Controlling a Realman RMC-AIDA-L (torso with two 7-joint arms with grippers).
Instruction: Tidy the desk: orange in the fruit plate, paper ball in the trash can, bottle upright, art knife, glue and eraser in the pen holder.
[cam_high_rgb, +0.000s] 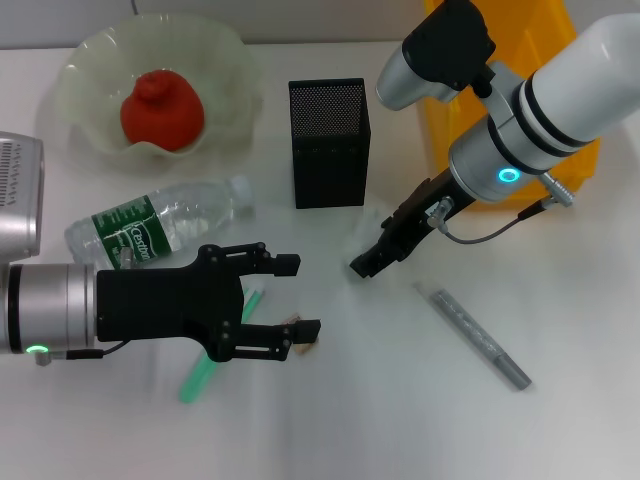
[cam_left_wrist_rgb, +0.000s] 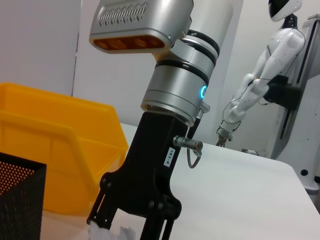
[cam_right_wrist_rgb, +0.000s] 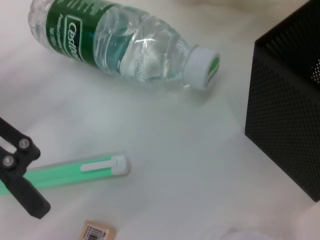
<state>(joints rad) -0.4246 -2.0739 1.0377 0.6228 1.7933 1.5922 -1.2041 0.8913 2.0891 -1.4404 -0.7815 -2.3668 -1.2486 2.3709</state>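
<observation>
The orange (cam_high_rgb: 160, 110) lies in the fruit plate (cam_high_rgb: 90, 60) at the back left. The bottle (cam_high_rgb: 160, 225) lies on its side, also seen in the right wrist view (cam_right_wrist_rgb: 125, 45). My left gripper (cam_high_rgb: 298, 296) is open and empty, hovering over the glue (cam_high_rgb: 205, 370) and close to the eraser (cam_high_rgb: 300, 345). My right gripper (cam_high_rgb: 365, 262) is open, its fingers (cam_left_wrist_rgb: 102, 210) down around the paper ball (cam_left_wrist_rgb: 125, 233) in front of the pen holder (cam_high_rgb: 328, 140). The grey art knife (cam_high_rgb: 480, 338) lies at the right. The trash can (cam_high_rgb: 540, 40) stands behind my right arm.
The right wrist view shows the glue (cam_right_wrist_rgb: 75, 170), the eraser (cam_right_wrist_rgb: 97, 232), the pen holder (cam_right_wrist_rgb: 290, 100) and a left finger (cam_right_wrist_rgb: 20, 170). The left wrist view shows the trash can (cam_left_wrist_rgb: 60, 150) and another white robot (cam_left_wrist_rgb: 265, 75) beyond the table.
</observation>
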